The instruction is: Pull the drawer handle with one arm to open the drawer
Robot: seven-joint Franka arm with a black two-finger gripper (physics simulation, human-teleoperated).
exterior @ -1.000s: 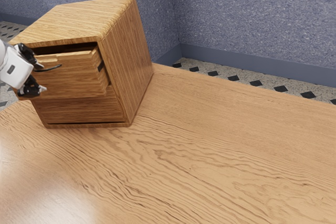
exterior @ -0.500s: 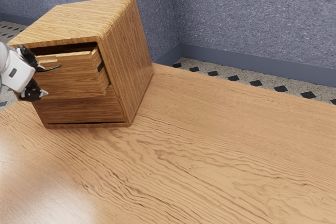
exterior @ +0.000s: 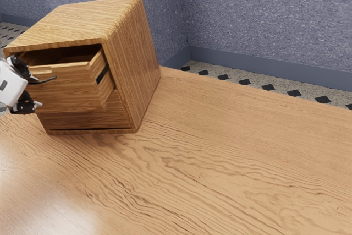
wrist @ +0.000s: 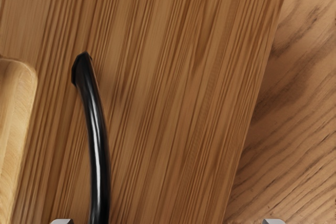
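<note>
The upper drawer [exterior: 71,83] is seen partly drawn out of the wooden cabinet [exterior: 126,53], its front standing proud of the cabinet's face and a dark gap opened above it. The task is judged well under way but not finished, since more travel seems to be left. The thin black curved handle [exterior: 44,79] is fixed across the drawer front.

The claw [exterior: 28,86] is placed at this handle with its fingers spread wide, one above the bar and one below, so that the bar is straddled, not pinched. In the wrist view the handle [wrist: 97,145] is seen close beside one fingertip [wrist: 62,221] and well apart from the other. Whether the bar is touched there cannot be told, so how the pull is carried to the drawer remains uncertain.

The lower drawer front [exterior: 82,116] is left flush. The cabinet is stood on the wooden desk [exterior: 220,163], near the corner of the grey wall [exterior: 264,15].
</note>
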